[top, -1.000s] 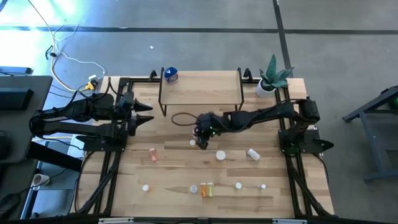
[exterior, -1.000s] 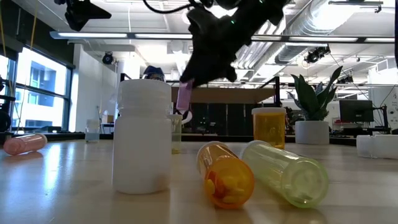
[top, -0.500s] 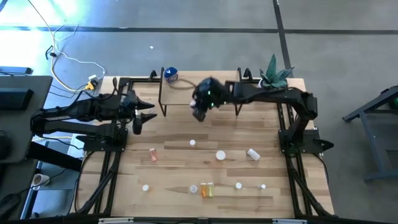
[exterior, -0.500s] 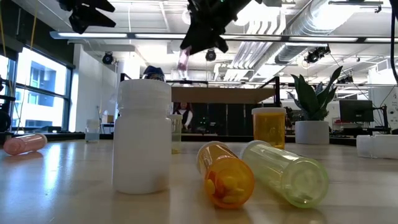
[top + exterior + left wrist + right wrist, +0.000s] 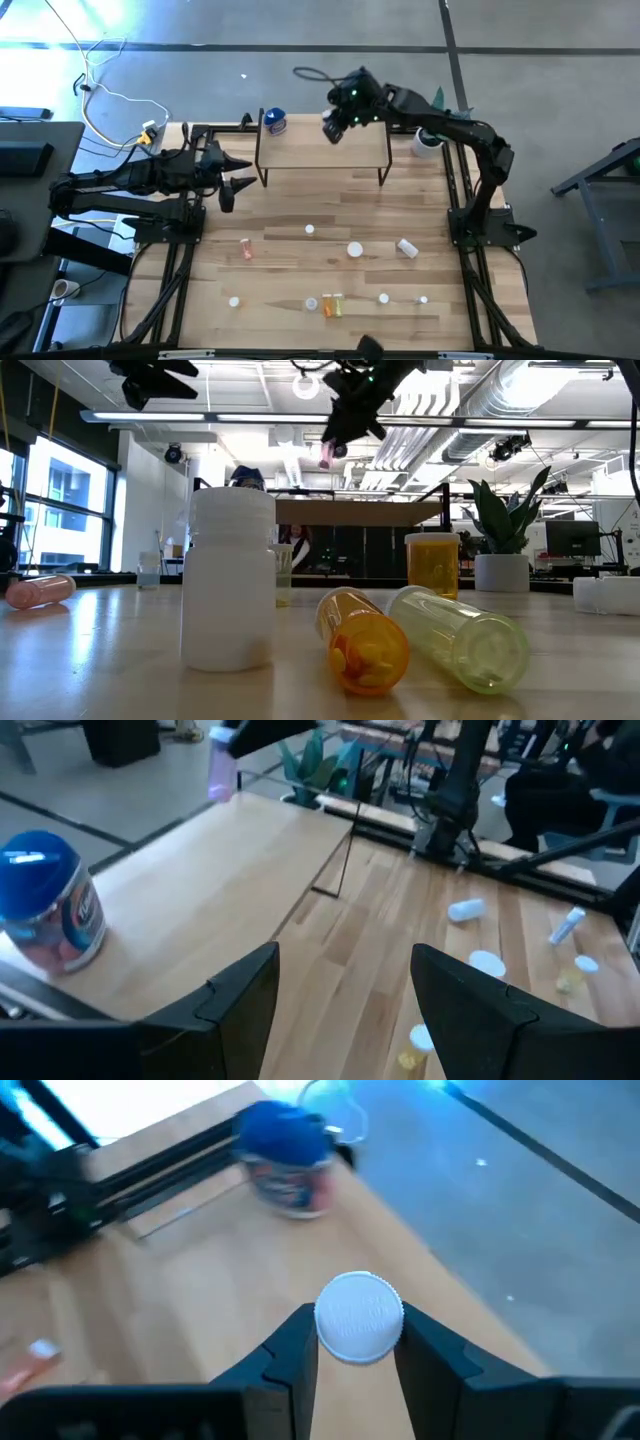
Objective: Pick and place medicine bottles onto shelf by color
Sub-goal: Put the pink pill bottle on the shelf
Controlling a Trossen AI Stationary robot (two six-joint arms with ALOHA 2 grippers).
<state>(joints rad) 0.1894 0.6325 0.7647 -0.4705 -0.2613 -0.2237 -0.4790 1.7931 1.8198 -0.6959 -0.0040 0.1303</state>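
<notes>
— Bottle status: what is the right gripper carrying?

— Its fingers are clamping a small pink bottle with a white cap. It is hanging in the air over the far middle part of the shelf, clear of the board.

— Is anything sitting on the shelf already?

— Only the blue-topped bottle, which is standing upright at the shelf's left end, well apart from the gripper. The potted plant is standing just past the shelf's right end.

— And the left gripper?

— It is hovering beside the shelf's left legs with its jaws spread and nothing between them.

— Where are the other bottles lying?

— They are scattered on the table in front of the shelf: a pink bottle lying on its side, a small white vial, a wide white cap or bottle, a white bottle on its side. Nearer the front edge, an orange bottle is lying among more small white ones. In the low view a white bottle is blocking part of the shelf.
</notes>
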